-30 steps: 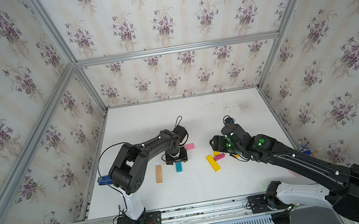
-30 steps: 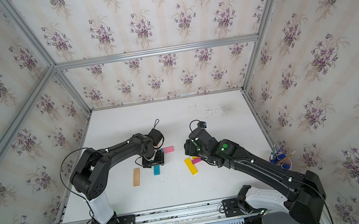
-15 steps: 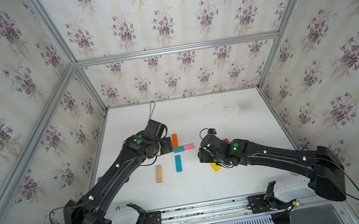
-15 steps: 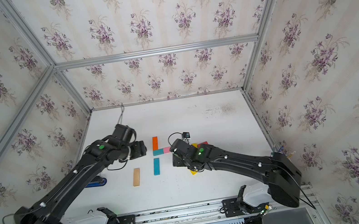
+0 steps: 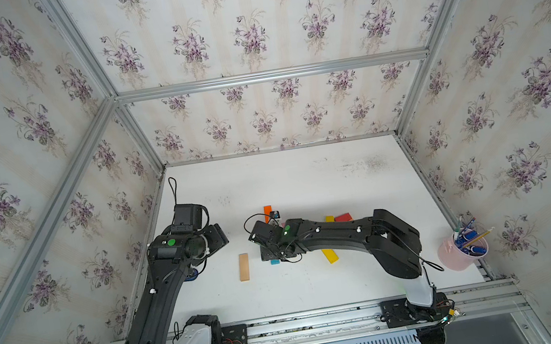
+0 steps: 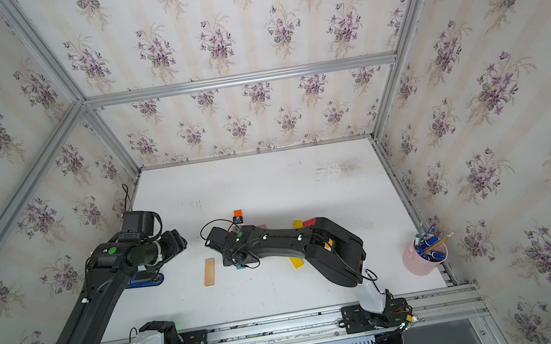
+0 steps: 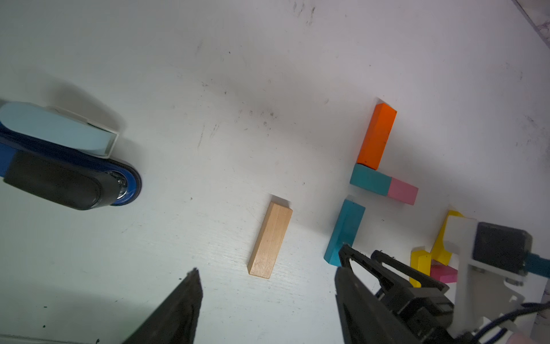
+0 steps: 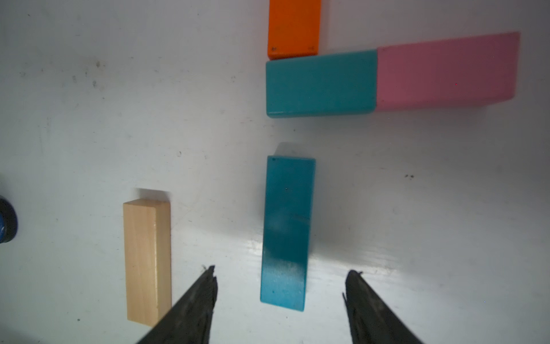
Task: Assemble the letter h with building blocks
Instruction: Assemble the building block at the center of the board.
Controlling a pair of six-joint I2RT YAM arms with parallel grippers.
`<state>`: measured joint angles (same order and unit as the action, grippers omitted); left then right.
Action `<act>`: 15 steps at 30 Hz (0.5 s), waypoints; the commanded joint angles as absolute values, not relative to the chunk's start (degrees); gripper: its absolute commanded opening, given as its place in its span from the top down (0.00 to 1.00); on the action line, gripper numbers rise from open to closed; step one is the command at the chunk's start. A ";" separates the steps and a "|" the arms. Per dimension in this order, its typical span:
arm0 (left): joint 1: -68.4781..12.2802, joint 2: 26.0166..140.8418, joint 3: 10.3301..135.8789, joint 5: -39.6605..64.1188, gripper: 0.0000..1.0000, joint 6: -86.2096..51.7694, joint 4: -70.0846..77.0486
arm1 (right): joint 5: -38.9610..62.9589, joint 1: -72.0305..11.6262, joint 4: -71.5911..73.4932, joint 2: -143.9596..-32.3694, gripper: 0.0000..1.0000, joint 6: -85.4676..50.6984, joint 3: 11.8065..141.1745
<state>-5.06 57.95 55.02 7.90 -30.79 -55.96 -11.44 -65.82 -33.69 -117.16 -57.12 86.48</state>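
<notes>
White worktop (image 5: 305,183) beneath us: our right gripper (image 8: 281,272) hangs spread wide, jaws either side of the long teal block (image 8: 285,223). Our left gripper (image 7: 270,259) is spread too, empty, near the plain wood block (image 7: 270,239).

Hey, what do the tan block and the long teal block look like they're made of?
Tan block: bare, unpainted wood with a matte finish; faint grain lines run along its length.
Long teal block: probably wood too, under opaque teal paint with a slight sheen. The paint hides any grain, so the core is a guess.
</notes>
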 commanded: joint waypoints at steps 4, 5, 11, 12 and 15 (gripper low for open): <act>-4.76 58.25 53.90 11.68 0.28 -30.94 -53.09 | -10.51 -65.05 -37.36 -121.93 0.37 -56.43 89.25; -4.75 58.27 53.74 11.75 0.28 -31.00 -52.91 | -10.29 -64.89 -37.30 -122.18 0.38 -56.43 89.25; -4.75 58.62 52.87 12.21 0.28 -31.01 -52.20 | -10.06 -64.57 -36.43 -123.37 0.45 -55.82 89.90; -4.76 58.63 52.75 12.30 0.29 -31.10 -52.11 | -10.09 -64.53 -36.79 -123.71 0.46 -55.72 90.28; -4.75 58.71 52.46 12.57 0.29 -31.05 -51.69 | -9.65 -64.16 -37.09 -124.34 0.51 -55.63 90.62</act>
<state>-4.80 58.65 52.62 11.99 -30.96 -53.36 -11.05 -64.42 -35.79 -123.44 -55.64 90.54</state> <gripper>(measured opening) 0.715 0.495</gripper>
